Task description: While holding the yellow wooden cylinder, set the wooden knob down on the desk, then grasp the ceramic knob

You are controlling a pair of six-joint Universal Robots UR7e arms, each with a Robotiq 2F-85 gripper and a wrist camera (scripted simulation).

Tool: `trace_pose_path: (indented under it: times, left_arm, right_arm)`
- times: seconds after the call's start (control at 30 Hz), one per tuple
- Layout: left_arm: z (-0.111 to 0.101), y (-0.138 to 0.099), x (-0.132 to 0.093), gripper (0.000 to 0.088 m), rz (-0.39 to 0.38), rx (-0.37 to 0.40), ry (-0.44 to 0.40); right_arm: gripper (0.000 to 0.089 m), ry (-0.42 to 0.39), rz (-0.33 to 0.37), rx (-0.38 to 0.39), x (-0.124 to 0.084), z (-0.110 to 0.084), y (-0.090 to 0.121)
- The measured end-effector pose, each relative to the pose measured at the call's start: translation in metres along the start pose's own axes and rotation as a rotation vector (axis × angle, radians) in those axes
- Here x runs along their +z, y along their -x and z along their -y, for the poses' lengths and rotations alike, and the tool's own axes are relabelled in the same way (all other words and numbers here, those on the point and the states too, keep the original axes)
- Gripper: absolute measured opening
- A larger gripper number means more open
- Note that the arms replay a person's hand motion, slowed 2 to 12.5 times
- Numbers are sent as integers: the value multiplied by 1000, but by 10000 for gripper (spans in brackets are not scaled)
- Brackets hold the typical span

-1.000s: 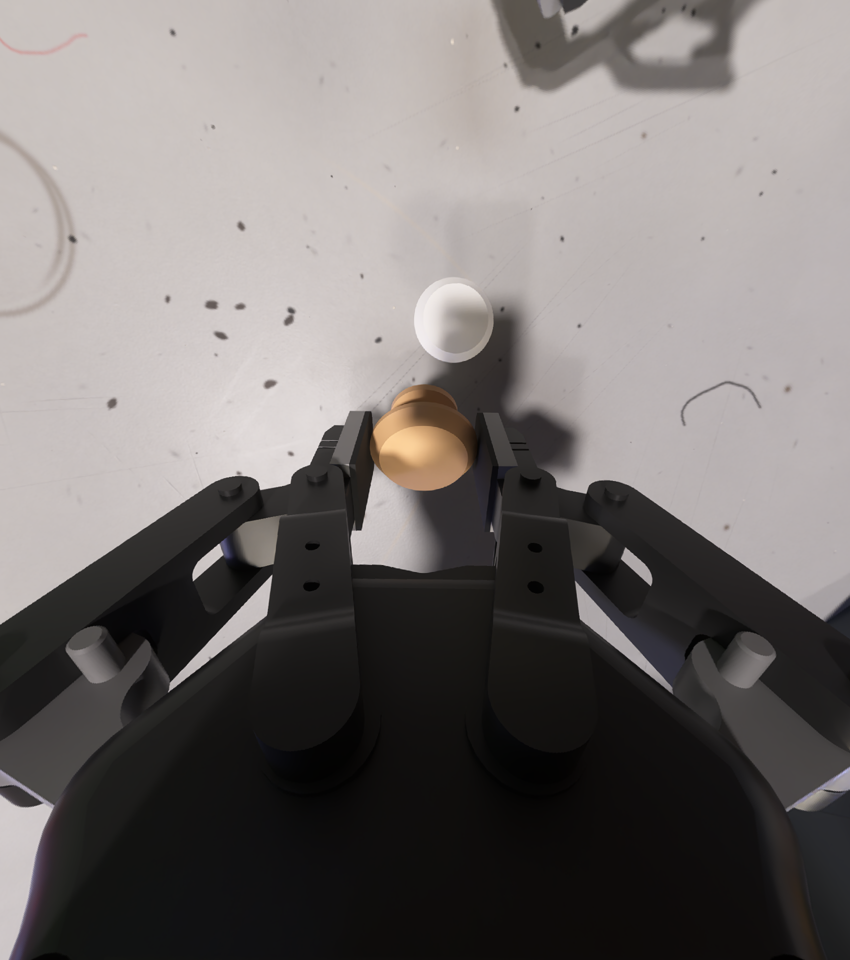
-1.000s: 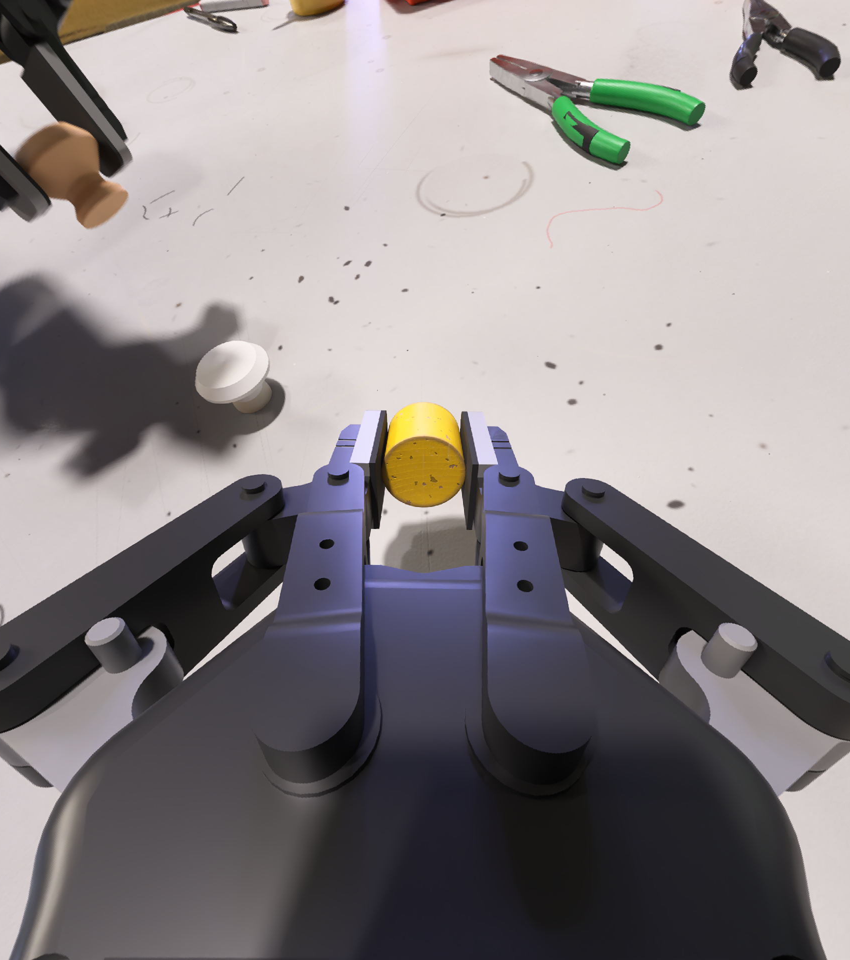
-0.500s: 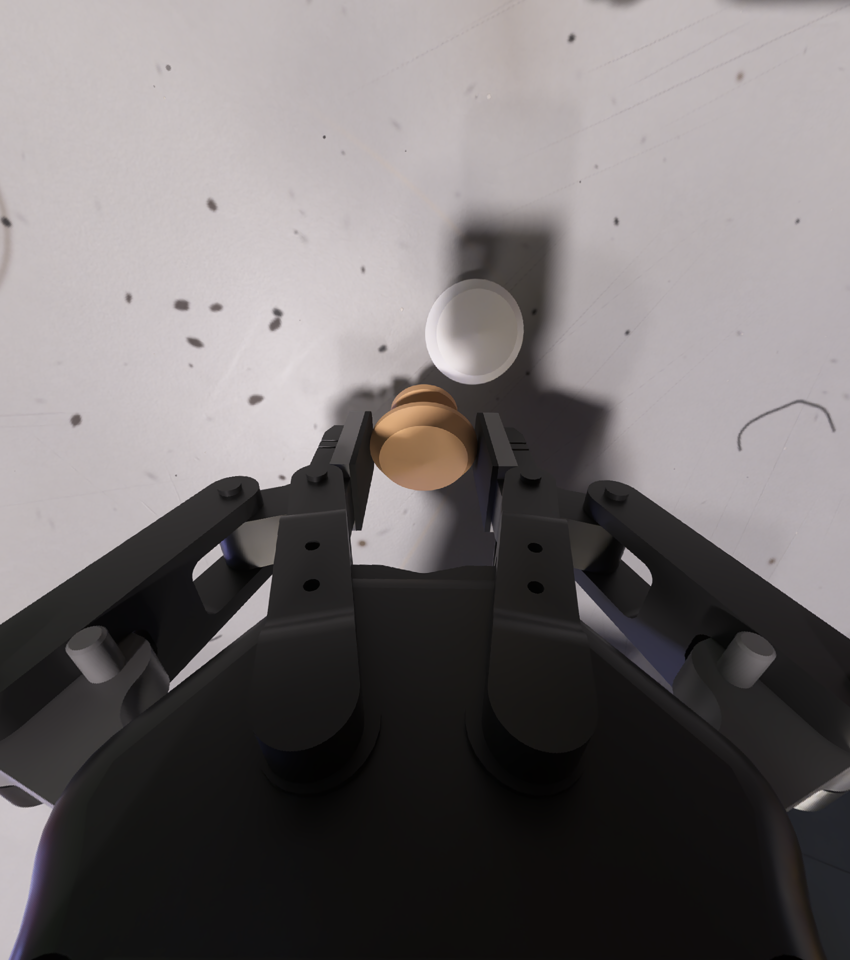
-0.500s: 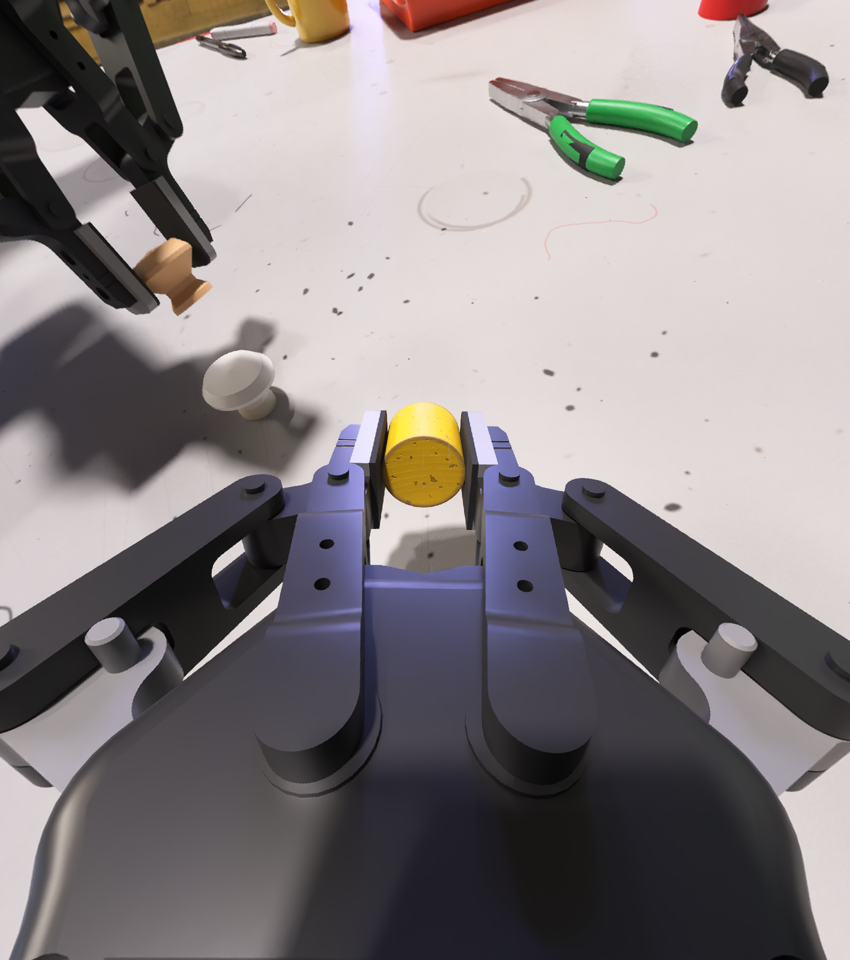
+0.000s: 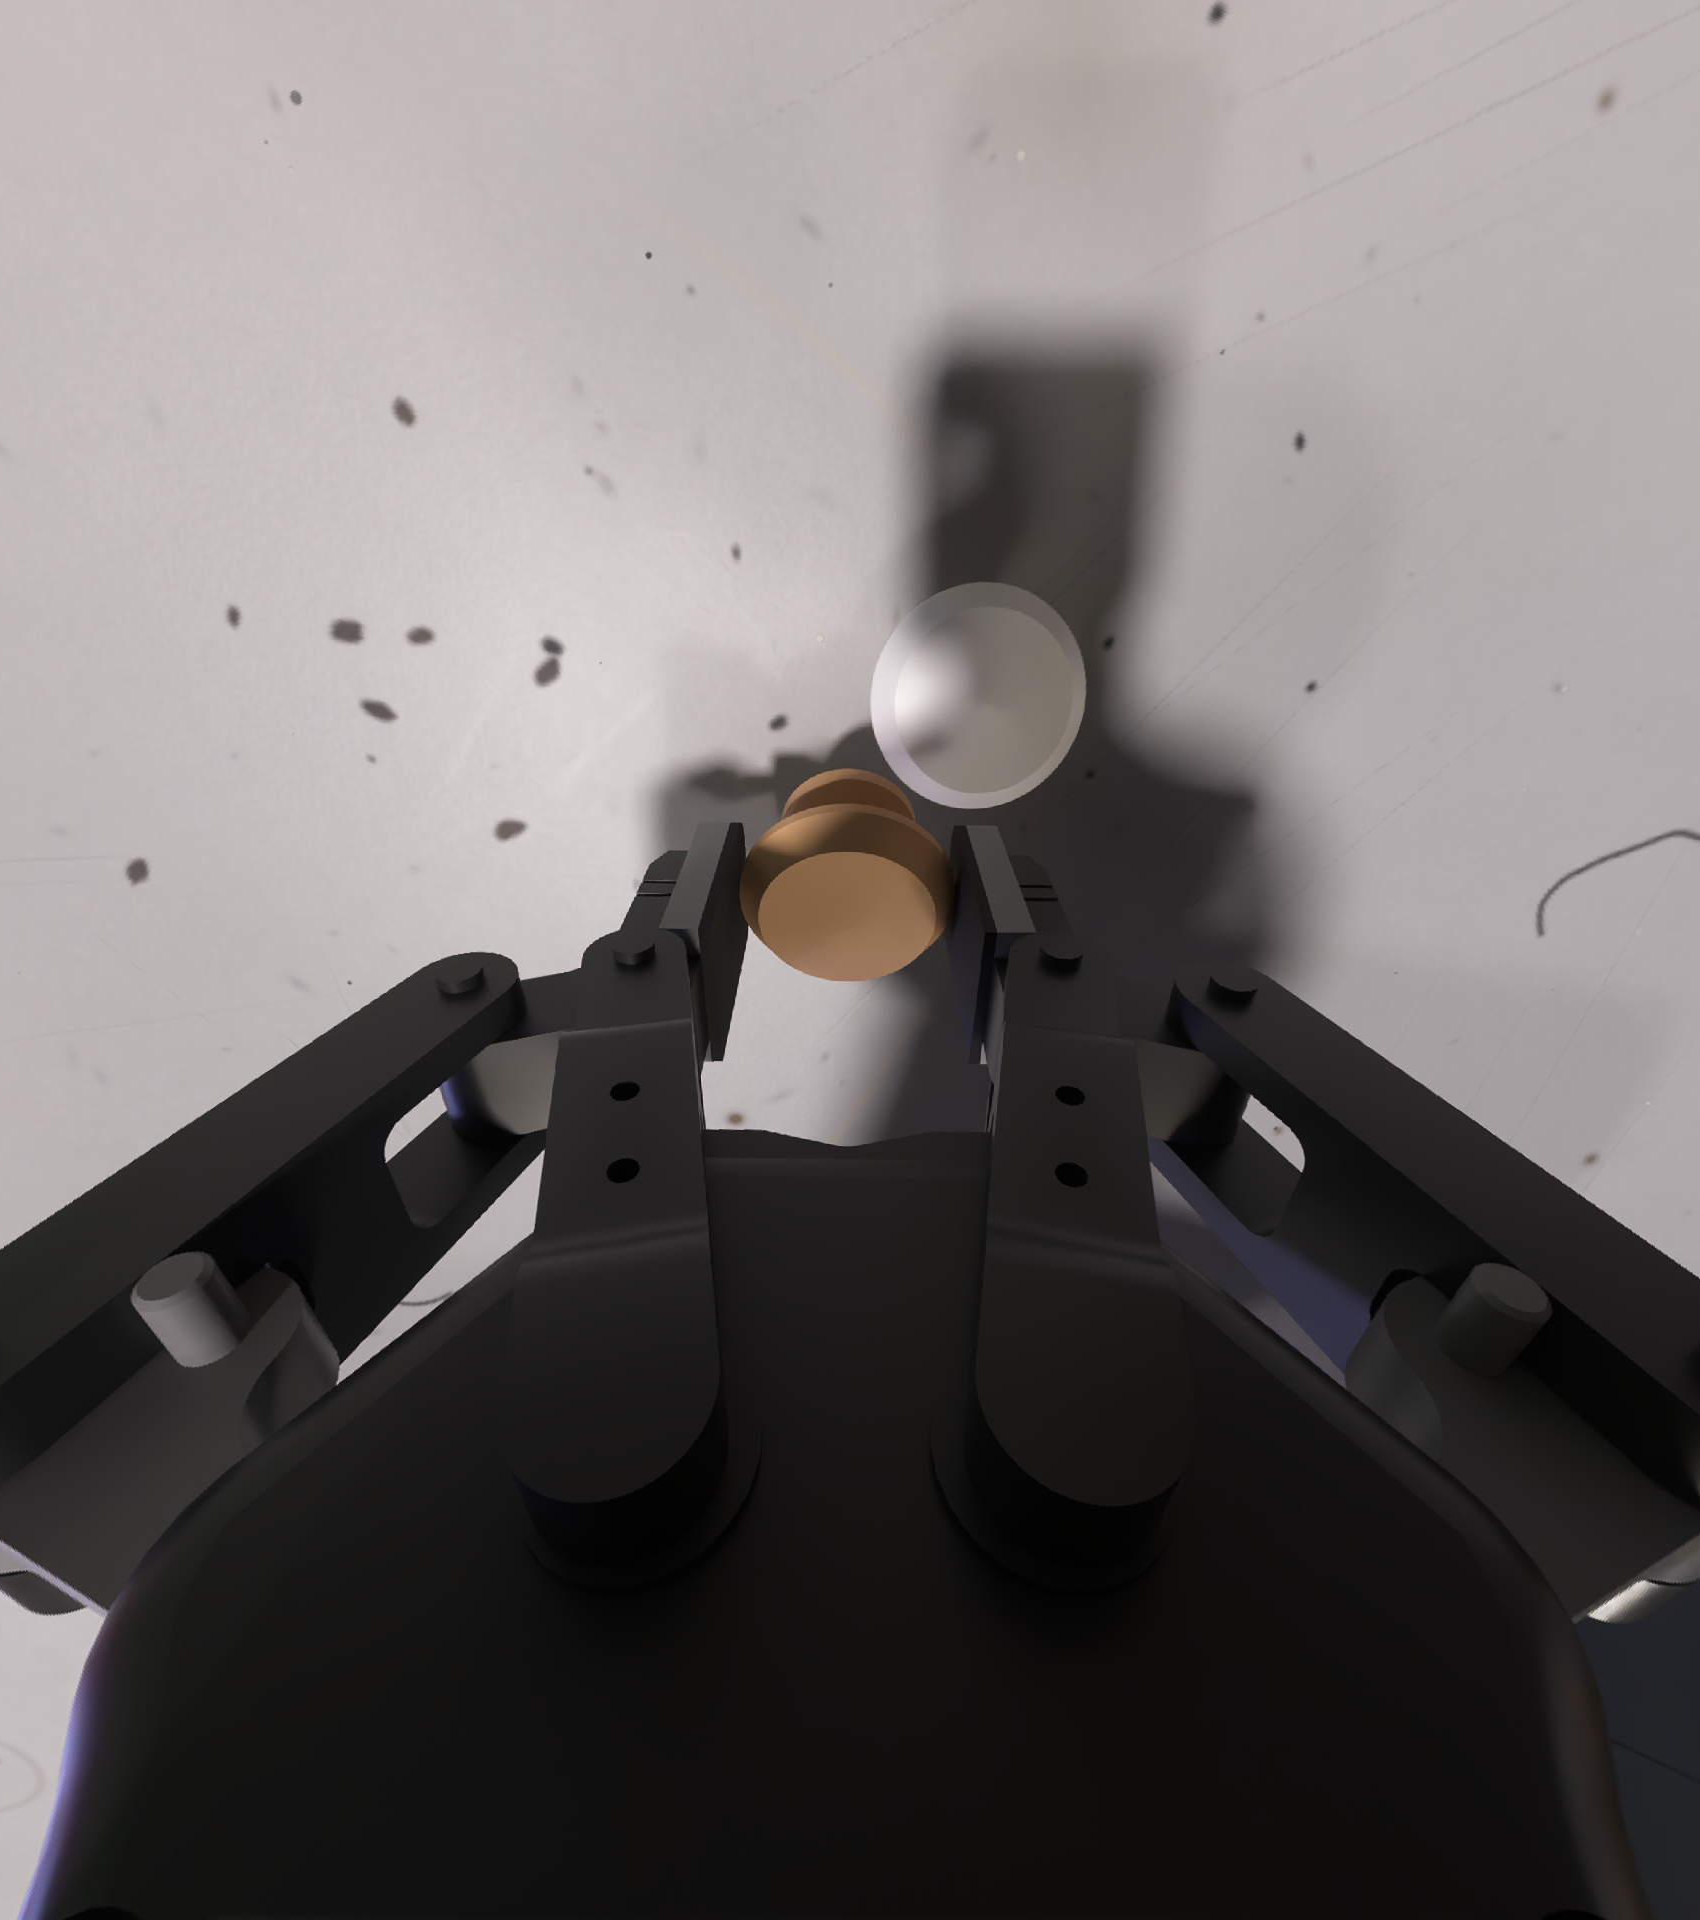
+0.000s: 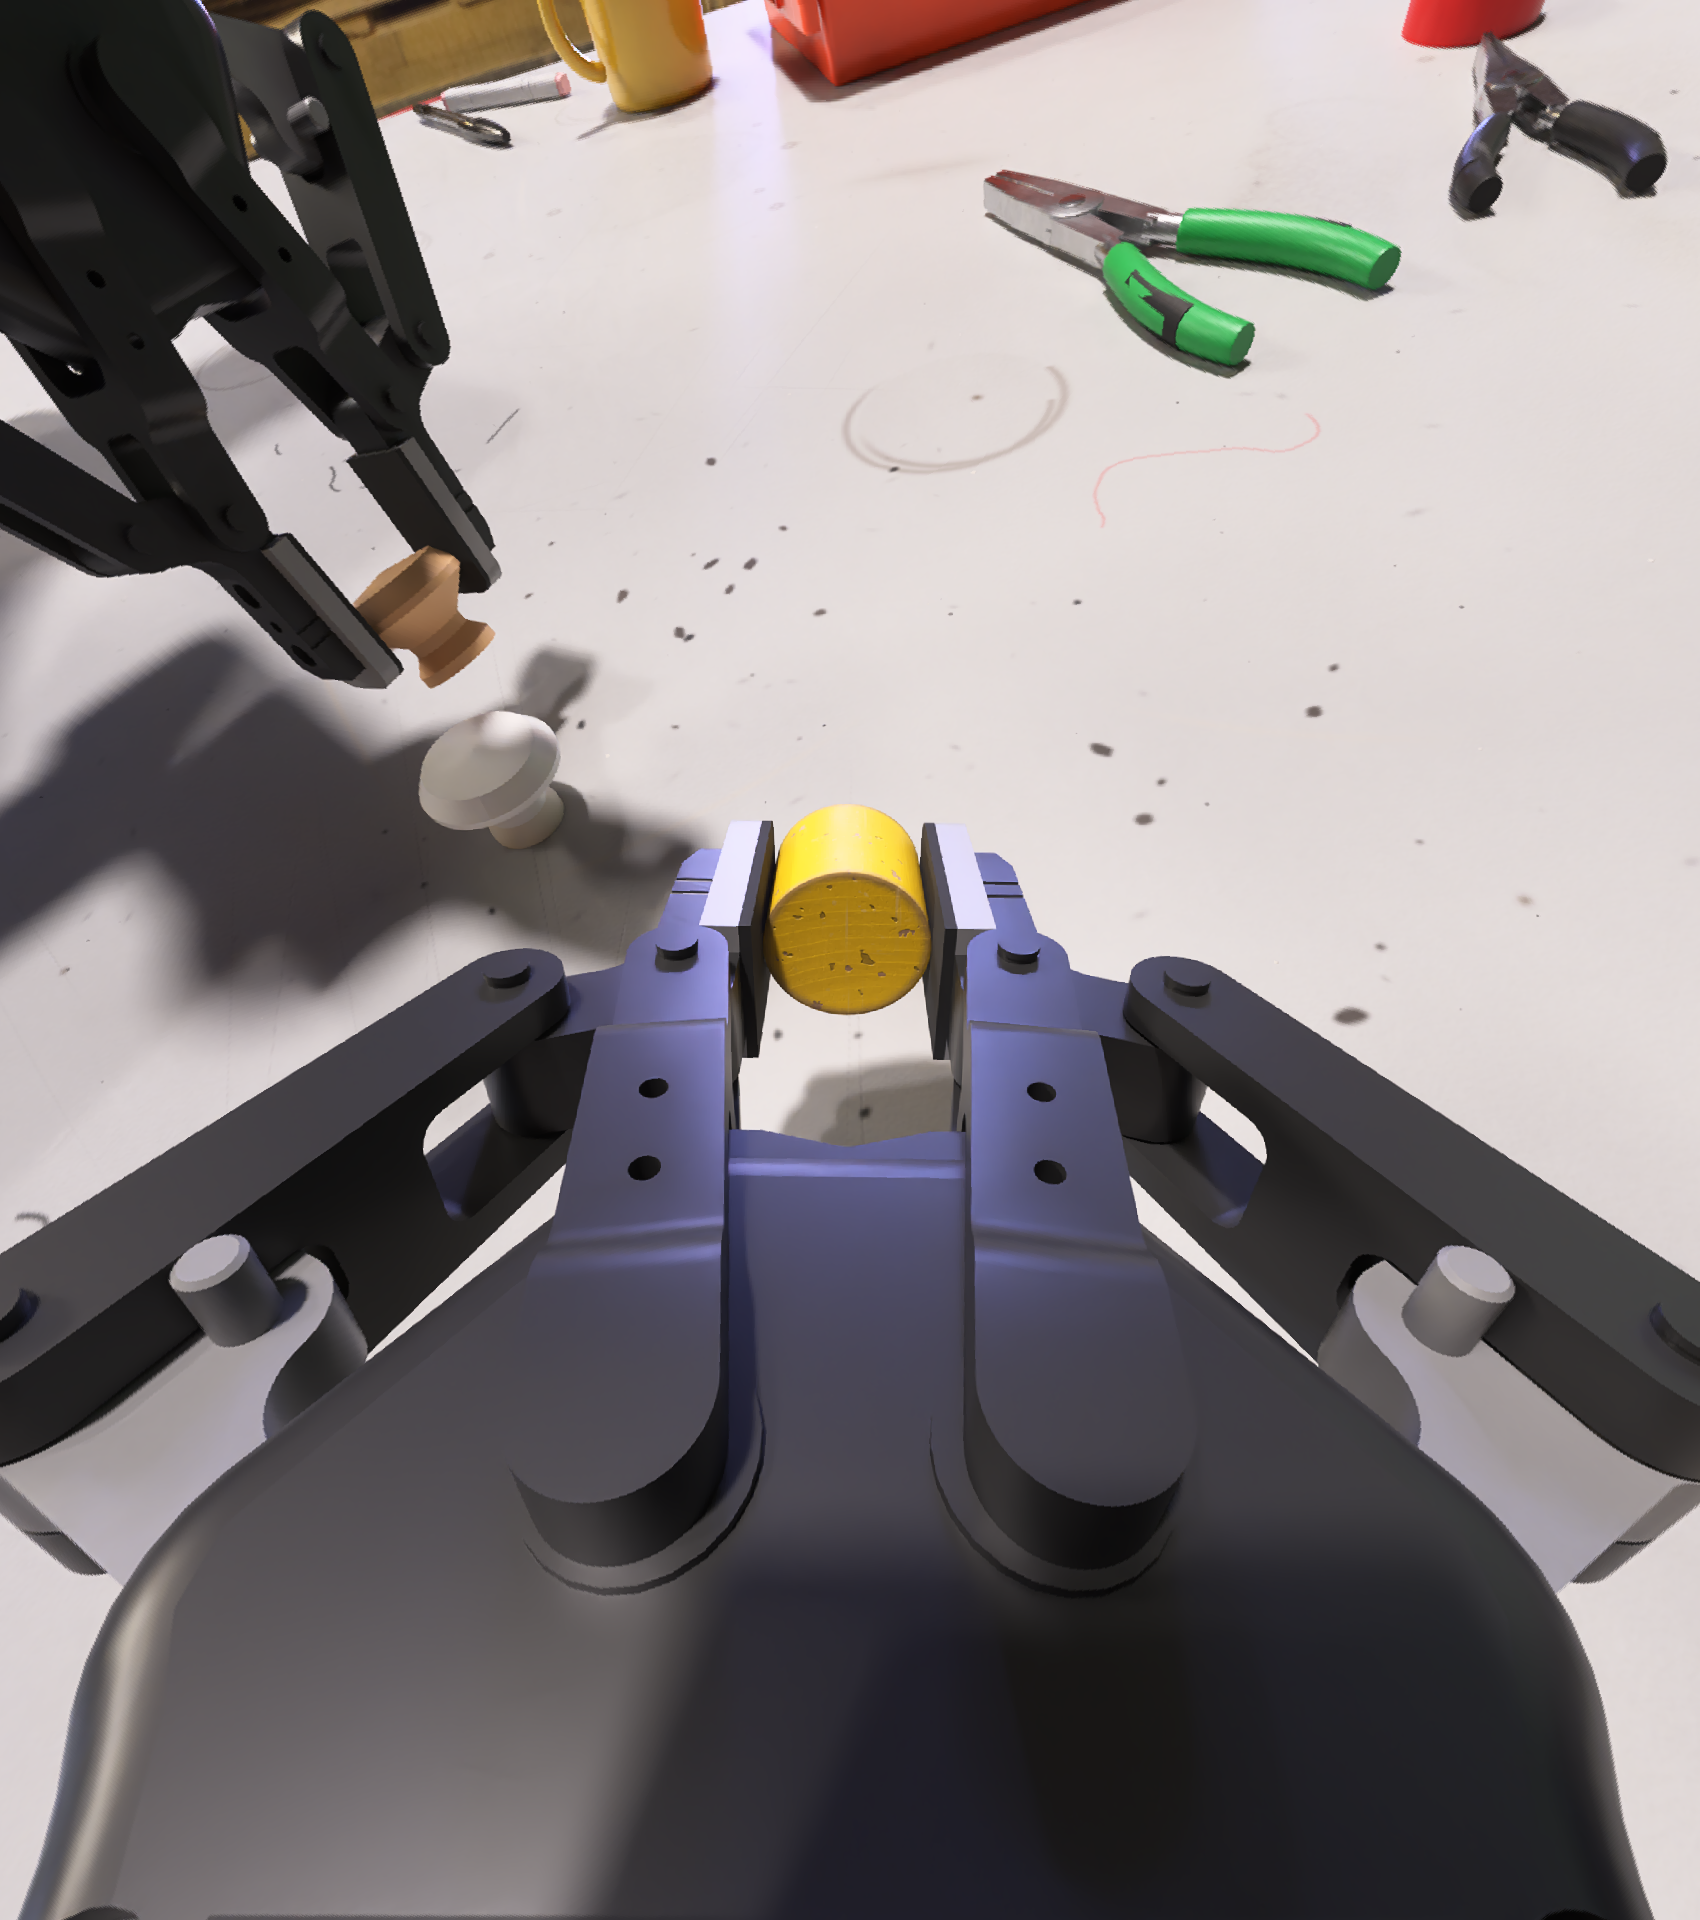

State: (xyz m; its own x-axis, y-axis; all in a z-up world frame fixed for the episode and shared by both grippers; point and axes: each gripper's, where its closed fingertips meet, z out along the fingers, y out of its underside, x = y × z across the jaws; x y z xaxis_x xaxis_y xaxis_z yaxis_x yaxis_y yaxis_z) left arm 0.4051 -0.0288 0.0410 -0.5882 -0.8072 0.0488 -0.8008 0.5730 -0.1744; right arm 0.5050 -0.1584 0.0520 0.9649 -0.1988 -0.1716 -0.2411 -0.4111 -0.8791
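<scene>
My left gripper (image 5: 846, 883) is shut on the tan wooden knob (image 5: 846, 914), stem pointing down, just above the desk. It also shows in the right wrist view (image 6: 410, 613), holding the wooden knob (image 6: 425, 623) low over the desk. The white ceramic knob (image 5: 979, 694) stands on the desk just beyond it, slightly right; in the right wrist view the ceramic knob (image 6: 493, 774) sits left of my right gripper. My right gripper (image 6: 846, 894) is shut on the yellow wooden cylinder (image 6: 848, 920), held above the desk.
Green-handled pliers (image 6: 1210, 260) and black-handled pliers (image 6: 1552, 125) lie at the far right. A yellow mug (image 6: 643, 47), a red box (image 6: 929, 31) and a pen (image 6: 503, 96) stand along the far edge. The white desk (image 6: 1345, 727) is speckled with dark marks.
My left gripper has come down toward the desk with the wooden knob, nearing the ceramic knob. My right gripper has kept hold of the yellow cylinder and barely moved.
</scene>
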Motion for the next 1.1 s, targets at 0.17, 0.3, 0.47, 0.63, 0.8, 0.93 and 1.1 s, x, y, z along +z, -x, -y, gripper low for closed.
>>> trace_pose_path:
  times: [0.17,0.3,0.47,0.63,0.8,0.93,1.1]
  left_arm:
    - [-3,6,0,350,30,-6,21]
    - [-7,12,-2,350,65,-15,37]
    - [-12,20,-7,350,106,-38,59]
    - [-18,27,-9,350,136,-61,94]
    - [-25,32,-8,350,159,-74,141]
    - [-29,36,-6,350,182,-80,179]
    - [-32,39,-2,350,197,-85,211]
  right_arm:
    - [250,-4,3,2,0,0,0]
    - [250,-8,3,2,-1,1,0]
    - [250,-11,5,2,-1,1,0]
    - [250,-12,6,1,-1,1,0]
    - [250,-10,7,1,-1,1,0]
    - [250,-8,8,0,-1,1,1]
    - [250,-5,9,0,-1,1,1]
